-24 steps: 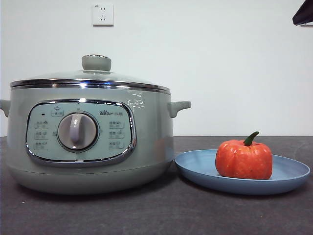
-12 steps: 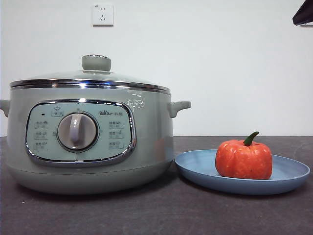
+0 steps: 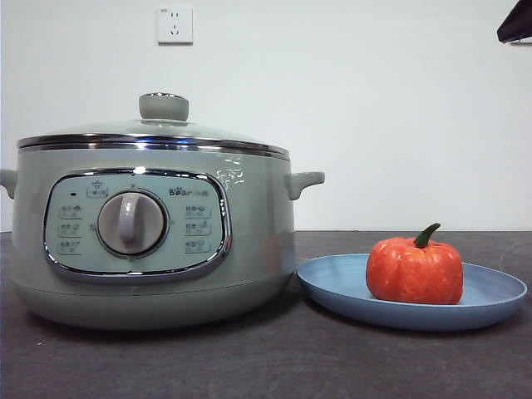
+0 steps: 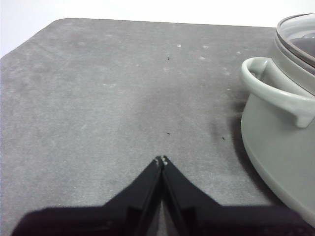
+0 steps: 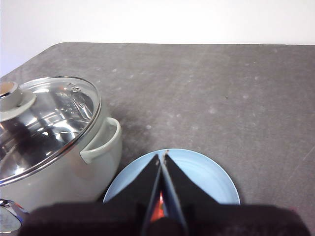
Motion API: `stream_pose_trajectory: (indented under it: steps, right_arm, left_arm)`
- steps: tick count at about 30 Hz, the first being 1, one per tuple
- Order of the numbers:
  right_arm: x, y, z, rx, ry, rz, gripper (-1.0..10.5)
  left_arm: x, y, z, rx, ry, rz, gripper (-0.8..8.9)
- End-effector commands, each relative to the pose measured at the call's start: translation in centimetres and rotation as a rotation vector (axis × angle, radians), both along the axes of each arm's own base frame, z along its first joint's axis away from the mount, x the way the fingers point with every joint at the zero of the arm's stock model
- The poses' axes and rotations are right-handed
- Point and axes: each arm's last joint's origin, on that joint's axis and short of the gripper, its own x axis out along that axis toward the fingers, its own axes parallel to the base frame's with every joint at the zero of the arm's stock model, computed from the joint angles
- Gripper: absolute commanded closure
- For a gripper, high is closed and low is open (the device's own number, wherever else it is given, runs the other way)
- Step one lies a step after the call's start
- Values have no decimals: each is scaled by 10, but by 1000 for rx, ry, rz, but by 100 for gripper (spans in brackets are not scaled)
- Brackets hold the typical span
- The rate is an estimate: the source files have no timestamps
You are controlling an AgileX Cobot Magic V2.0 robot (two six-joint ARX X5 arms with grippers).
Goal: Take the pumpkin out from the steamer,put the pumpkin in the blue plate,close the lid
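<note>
The orange-red pumpkin (image 3: 415, 271) with a green stem sits on the blue plate (image 3: 490, 293) at the right. The sage-green steamer (image 3: 150, 249) stands at the left with the glass lid (image 3: 158, 131) closed on it. My right gripper (image 5: 162, 155) is shut and empty, held high above the plate (image 5: 206, 177); the pumpkin (image 5: 156, 212) shows as an orange sliver between its jaws. The steamer (image 5: 74, 167) and lid (image 5: 44, 118) also show in the right wrist view. My left gripper (image 4: 161, 160) is shut and empty above bare table, beside the steamer's side handle (image 4: 270, 88).
A dark grey table (image 3: 274, 357) carries everything. A white wall with a socket (image 3: 174, 25) is behind. A black arm tip (image 3: 517, 23) shows at the top right corner.
</note>
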Motion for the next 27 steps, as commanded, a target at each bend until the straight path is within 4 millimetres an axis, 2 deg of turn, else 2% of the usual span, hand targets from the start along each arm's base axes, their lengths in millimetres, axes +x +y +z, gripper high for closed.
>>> stream_pose_trajectory:
  steps: [1,22,27]
  right_arm:
    - [0,0,-1,8,2,-6,962]
    - [-1,0,-2,-2,16,-4,962]
    - [-9,-12,-6,-82,9,-45,962]
  left_arm:
    - [0,0,-4,-4,13,6,817]
    - [0,0,-5,-5,19,6,817]
    - [0,0,-5,-5,19,6,817]
